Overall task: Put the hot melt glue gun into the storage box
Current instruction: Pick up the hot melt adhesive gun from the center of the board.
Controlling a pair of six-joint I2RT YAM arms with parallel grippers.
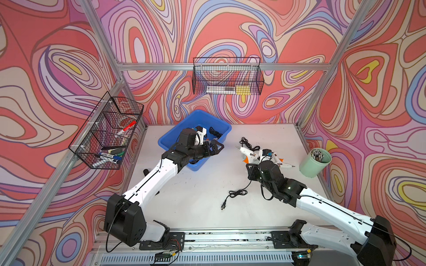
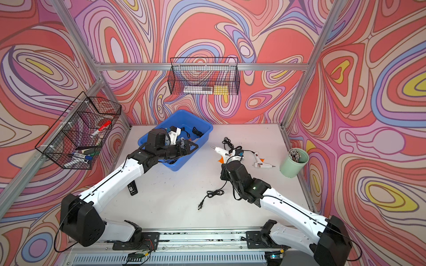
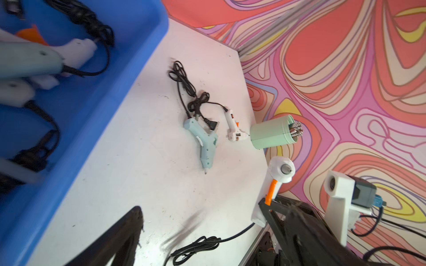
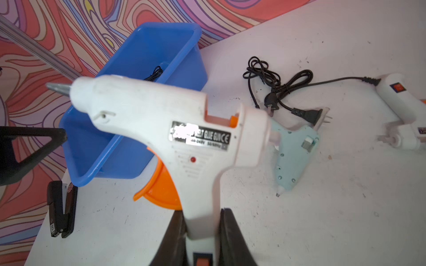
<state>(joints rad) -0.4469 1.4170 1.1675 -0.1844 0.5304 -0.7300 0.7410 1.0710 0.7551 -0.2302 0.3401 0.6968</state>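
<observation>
Held clear of the table, outside the storage box: the hot melt glue gun, white with an orange trigger, nozzle aimed toward the box. Clamped at the handle by the right gripper, closed firmly on both sides. From the handle, a cord trailing down to a plug on the table. Just beyond, lying flat: a pale blue glue gun, then a smaller white gun near the green cup. Over the box's rim, the left gripper, spread wide, holding nothing. Inside the box already, other glue guns and black cords. Near the box on the table, a black stapler.
</observation>
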